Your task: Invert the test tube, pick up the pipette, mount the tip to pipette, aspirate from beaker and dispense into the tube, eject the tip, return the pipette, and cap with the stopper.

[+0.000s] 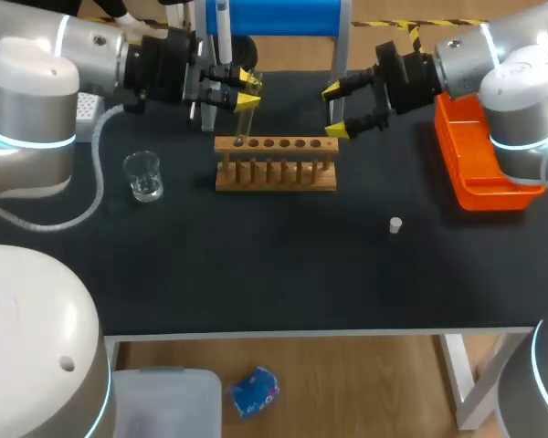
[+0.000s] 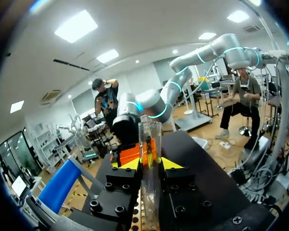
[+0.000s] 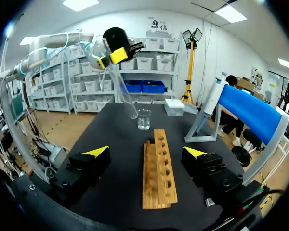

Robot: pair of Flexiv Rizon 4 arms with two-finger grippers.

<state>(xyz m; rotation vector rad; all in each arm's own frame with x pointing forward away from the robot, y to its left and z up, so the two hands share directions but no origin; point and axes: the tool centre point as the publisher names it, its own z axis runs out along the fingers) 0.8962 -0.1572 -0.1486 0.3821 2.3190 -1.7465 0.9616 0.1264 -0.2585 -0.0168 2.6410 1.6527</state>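
My left gripper [image 1: 244, 89] is shut on a clear glass test tube [image 1: 245, 117], held tilted over the left end of the wooden rack [image 1: 276, 173]. I cannot tell whether its lower end touches the rack. In the left wrist view the tube [image 2: 150, 144] stands between the yellow tips of that gripper [image 2: 150, 164]. My right gripper [image 1: 333, 111] hangs open and empty over the rack's right end. Its wrist view shows the rack [image 3: 159, 178] under the right gripper [image 3: 147, 154], and beyond it the left gripper [image 3: 116, 54] holding the tube [image 3: 125, 94].
A glass beaker [image 1: 143, 175] stands left of the rack. A small white stopper [image 1: 395, 224] lies at the front right. The pipette [image 1: 223, 26] hangs on a blue stand at the back. A white tip box [image 1: 89, 106] is back left and an orange tray [image 1: 479, 178] at the right.
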